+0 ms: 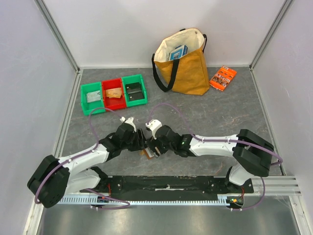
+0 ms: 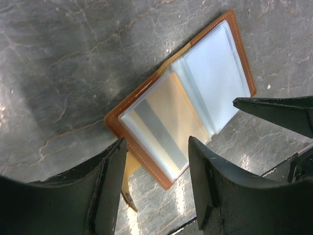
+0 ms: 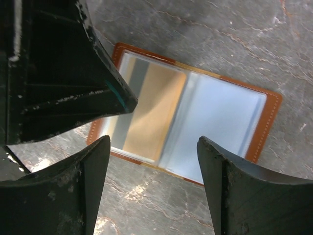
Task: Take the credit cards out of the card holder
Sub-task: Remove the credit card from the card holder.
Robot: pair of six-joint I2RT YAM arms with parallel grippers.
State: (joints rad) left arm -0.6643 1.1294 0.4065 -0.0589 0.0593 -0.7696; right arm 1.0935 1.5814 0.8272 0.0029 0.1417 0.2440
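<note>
Looking down through both wrist cameras, I see the card holder point(image 2: 215, 73) lying open and flat on the grey table point(image 1: 220, 122), brown stitched border around pale clear pockets. One pocket holds a tan card point(image 2: 168, 115) with a grey stripe along one side, sitting behind the clear sleeve. The facing pocket looks pale grey-blue, and I cannot tell what is in it. I can make out no lettering on the card or the holder.

The left gripper point(image 2: 156, 142) hangs just above the card holder with its jaws spread, pinching nothing. The right gripper point(image 3: 154, 142) is above it from the other side, jaws also spread and empty. Each wrist view catches a finger of the other gripper beside the holder.

From the top camera only a brown corner of the card holder point(image 1: 147, 154) shows beneath the two grippers. That view adds what the wrists miss: green and red bins point(image 1: 112, 94) beyond the holder to the left, a mustard tote bag point(image 1: 188, 73) and an orange packet point(image 1: 223, 77) beyond it to the right, its print too small to read.
</note>
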